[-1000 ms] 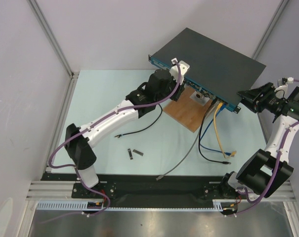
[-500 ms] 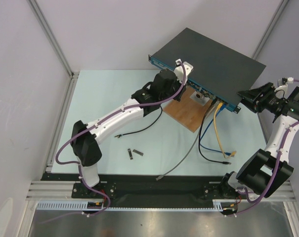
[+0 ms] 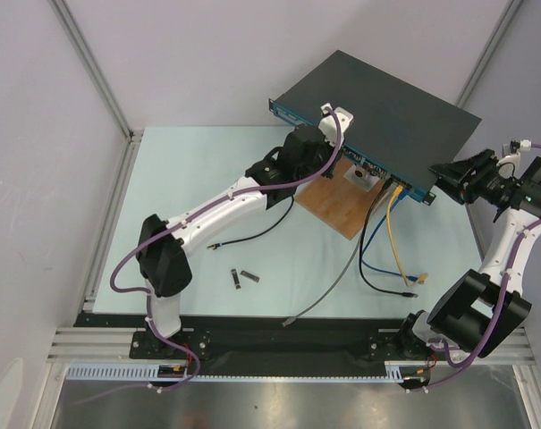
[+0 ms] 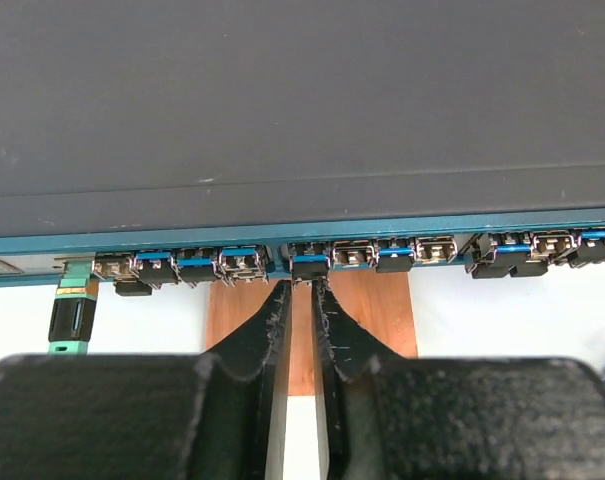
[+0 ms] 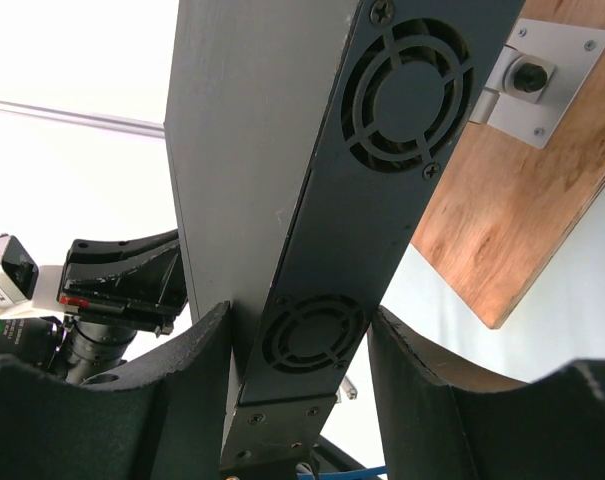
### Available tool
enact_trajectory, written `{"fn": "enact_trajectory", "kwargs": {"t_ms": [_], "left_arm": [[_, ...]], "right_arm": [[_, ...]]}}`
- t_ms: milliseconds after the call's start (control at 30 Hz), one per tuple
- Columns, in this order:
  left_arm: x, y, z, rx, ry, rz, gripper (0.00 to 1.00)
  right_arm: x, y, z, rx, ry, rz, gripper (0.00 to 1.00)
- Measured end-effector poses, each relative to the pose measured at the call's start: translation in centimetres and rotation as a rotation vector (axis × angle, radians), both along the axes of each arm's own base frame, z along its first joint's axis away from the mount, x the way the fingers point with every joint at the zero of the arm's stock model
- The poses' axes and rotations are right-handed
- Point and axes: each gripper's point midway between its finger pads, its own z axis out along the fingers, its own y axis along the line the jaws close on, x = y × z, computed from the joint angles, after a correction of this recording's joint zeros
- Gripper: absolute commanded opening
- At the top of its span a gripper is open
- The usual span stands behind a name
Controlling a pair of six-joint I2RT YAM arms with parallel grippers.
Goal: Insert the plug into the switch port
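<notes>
plug (image 4: 309, 266): whether the left tool (image 4: 300, 292) grips it, unclear
switch (image 4: 282, 100): both ends cut off, left wrist view
cables (image 3: 396, 241): plugged ends too small to tell

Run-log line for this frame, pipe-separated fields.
left pincer: nearly shut at switch port | right pincer: clamped on switch end | plug: seating depth unclear

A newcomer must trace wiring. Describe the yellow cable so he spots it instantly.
Find the switch, the big black box at the table's far side. Cables trail down from the right end of its blue front. The yellow cable is the only one that colour; its neighbours are blue, black and grey.
</notes>
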Motion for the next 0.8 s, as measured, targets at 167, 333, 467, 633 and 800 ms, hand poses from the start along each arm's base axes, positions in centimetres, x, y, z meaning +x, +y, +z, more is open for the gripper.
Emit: {"fn": "enact_trajectory", "kwargs": {"t_ms": [167,333,467,633,800], "left_arm": [[0.05,-0.07,0.05,-0.012,0.005,0.009,0.11],[0.17,-0.11,0.12,-0.024,0.006,0.028,0.1],[0.46,-0.3,0.15,-0.035,-0.004,0.044,0.12],[0.62,-0.34,0.16,-0.033,-0.017,0.061,0.16],[0.76,-0.26,0.19,-0.027,-0.028,0.074,0.2]], "right_arm": [[0.02,-0.02,-0.01,0.001,0.0,0.0,0.0],[0.04,-0.03,-0.01,0.003,0.0,0.001,0.0],[0.13,-0.08,0.01,0.006,0.0,0.005,0.0],[0.2,-0.12,0.0,0.012,0.0,0.01,0.0],[0.27,-0.14,0.02,0.017,0.0,0.015,0.0]]}}
